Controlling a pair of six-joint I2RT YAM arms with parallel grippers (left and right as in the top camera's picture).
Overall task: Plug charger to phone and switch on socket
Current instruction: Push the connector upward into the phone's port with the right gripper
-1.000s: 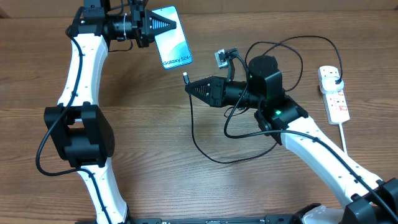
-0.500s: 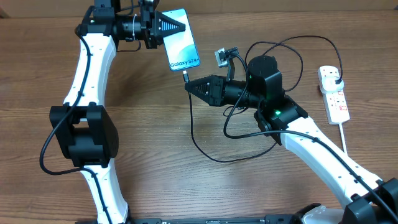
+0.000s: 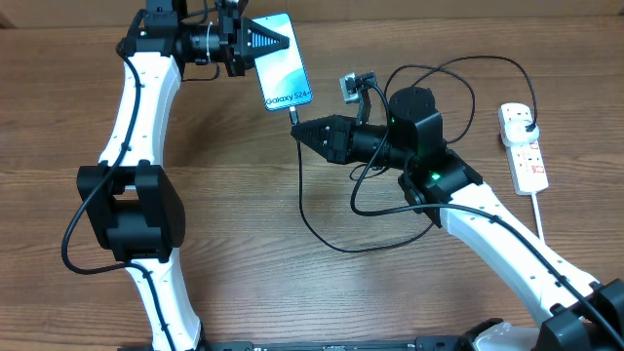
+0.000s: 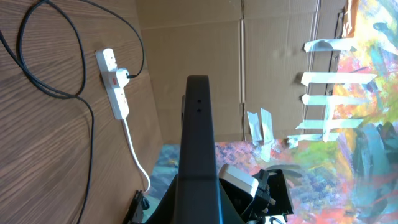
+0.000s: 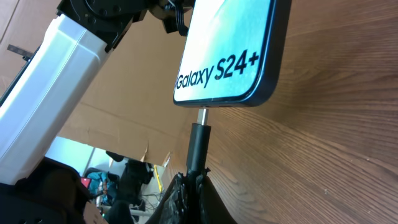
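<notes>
My left gripper point(image 3: 278, 41) is shut on the phone point(image 3: 284, 64), a slim handset with a light-blue screen, held above the far middle of the table. In the left wrist view the phone shows edge-on as a dark bar point(image 4: 198, 143). My right gripper point(image 3: 300, 131) is shut on the connector end of the black charger cable point(image 3: 322, 234). In the right wrist view the connector point(image 5: 199, 138) meets the phone's bottom edge point(image 5: 224, 56). The cable loops over the table to a white plug in the white socket strip point(image 3: 524, 146) at the right, also in the left wrist view point(image 4: 114, 83).
The socket's white cord point(image 3: 539, 216) runs toward the front right. Cable loops point(image 3: 458, 83) lie between my right arm and the socket. A cardboard wall point(image 4: 249, 68) stands behind the table.
Over the last second my left gripper carried the phone slightly right toward the connector. My right gripper edged up, bringing the connector tip to the phone's bottom edge.
</notes>
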